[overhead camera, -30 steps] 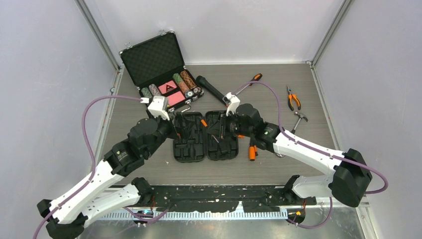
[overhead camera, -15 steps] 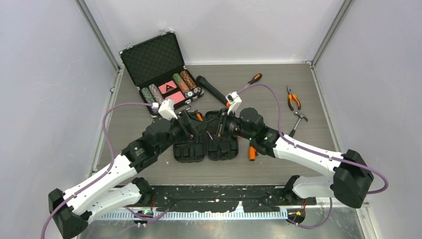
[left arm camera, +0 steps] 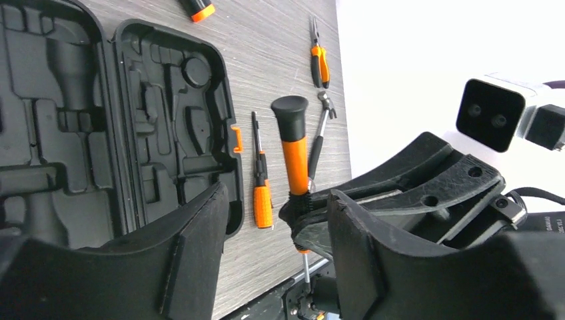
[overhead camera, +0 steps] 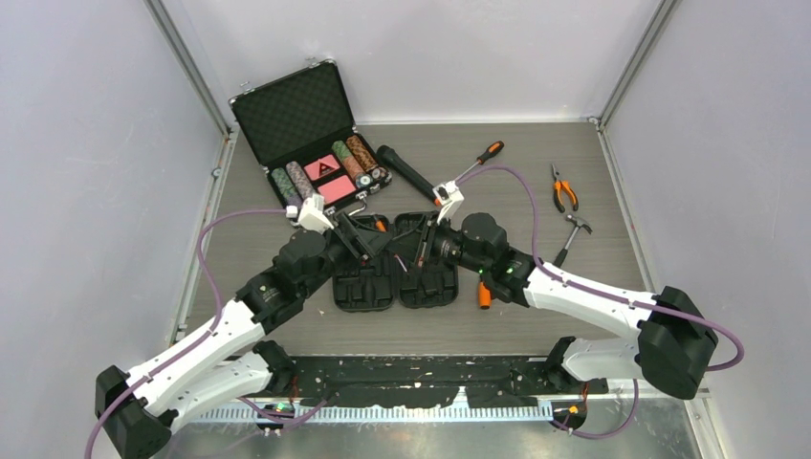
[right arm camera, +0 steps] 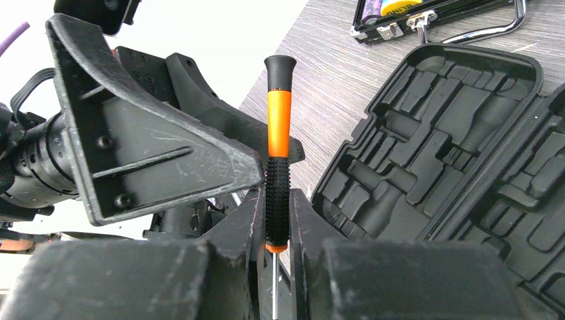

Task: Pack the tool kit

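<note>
Your tool kit case [overhead camera: 368,292] lies open flat at the centre of the table [overhead camera: 593,287], moulded slots up. Over its 12 o'clock edge, your left gripper [left arm camera: 276,193] has its fingers apart on either side of a small orange-and-black screwdriver [right arm camera: 278,120]. Your right gripper [right arm camera: 276,200] is clamped on that screwdriver's ribbed black grip, with the handle end sticking out past the fingertips. A hammer [overhead camera: 572,232] and pliers [overhead camera: 563,189] lie at 2 o'clock from the case.

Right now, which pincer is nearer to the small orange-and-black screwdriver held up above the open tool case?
Right. The right pincer is shut on the screwdriver, at its ribbed black grip. The left pincer stands open with a finger on either side of the handle, not clamped.
</note>
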Controlling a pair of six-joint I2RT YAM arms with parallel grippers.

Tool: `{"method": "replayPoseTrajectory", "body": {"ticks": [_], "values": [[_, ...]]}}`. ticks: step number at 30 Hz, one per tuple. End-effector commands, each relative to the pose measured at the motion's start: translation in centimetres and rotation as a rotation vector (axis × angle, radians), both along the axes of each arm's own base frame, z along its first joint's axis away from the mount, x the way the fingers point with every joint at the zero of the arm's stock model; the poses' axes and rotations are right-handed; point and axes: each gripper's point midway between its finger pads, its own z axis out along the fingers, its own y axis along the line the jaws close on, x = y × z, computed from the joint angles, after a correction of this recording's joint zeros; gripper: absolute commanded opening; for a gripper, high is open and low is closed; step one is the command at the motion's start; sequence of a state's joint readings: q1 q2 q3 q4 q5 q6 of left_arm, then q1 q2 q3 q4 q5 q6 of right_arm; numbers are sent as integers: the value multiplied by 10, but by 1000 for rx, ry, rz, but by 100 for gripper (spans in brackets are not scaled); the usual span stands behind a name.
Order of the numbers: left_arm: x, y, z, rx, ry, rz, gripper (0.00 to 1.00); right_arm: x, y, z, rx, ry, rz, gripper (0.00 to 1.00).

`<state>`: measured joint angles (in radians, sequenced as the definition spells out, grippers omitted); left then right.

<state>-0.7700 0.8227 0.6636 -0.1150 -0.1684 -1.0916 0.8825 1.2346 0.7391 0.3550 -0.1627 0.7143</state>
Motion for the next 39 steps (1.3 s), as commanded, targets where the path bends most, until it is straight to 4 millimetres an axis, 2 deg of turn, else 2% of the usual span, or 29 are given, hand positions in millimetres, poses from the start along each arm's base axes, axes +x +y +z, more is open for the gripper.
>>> {"method": "replayPoseTrajectory", "body": {"ticks": [1,5,8,11,17,20,23,24,25,26,28,30,32,35,36,39], "values": [[7,4,15,-90,-14,54,52,-2,4,23,78,-51,12,5],[7,0,15,-97,-12,39,39,-2,6,24,82,-52,18,5],[7,-4,16,-99,-11,22,36,-3,6,24,83,-50,22,5],[7,-7,16,-105,-7,8,28,-3,8,23,82,-49,30,5],[7,-10,17,-94,-13,-7,0,-3,11,18,70,-36,39,5],[11,-2,13,-49,-11,3,0,-1,10,15,60,-30,29,6],[17,12,6,20,-10,17,0,0,7,11,40,-22,17,18],[20,19,3,53,-1,27,0,1,5,13,36,-30,9,29],[22,25,-2,90,5,24,0,2,2,9,19,-25,0,35],[24,30,-4,128,10,18,0,5,-2,9,11,-26,-17,48],[30,45,-17,229,42,19,0,14,-15,-1,-39,-6,-65,60],[34,53,-22,325,51,-12,0,20,-24,-5,-74,-8,-100,65],[38,63,-35,441,87,-39,0,26,-40,-20,-144,21,-139,68],[45,77,-58,611,156,-83,0,37,-63,-30,-212,15,-201,69],[48,80,-62,655,172,-94,0,39,-70,-37,-238,25,-217,69],[61,82,-72,776,199,-157,0,41,-85,-41,-284,6,-254,70]]}}
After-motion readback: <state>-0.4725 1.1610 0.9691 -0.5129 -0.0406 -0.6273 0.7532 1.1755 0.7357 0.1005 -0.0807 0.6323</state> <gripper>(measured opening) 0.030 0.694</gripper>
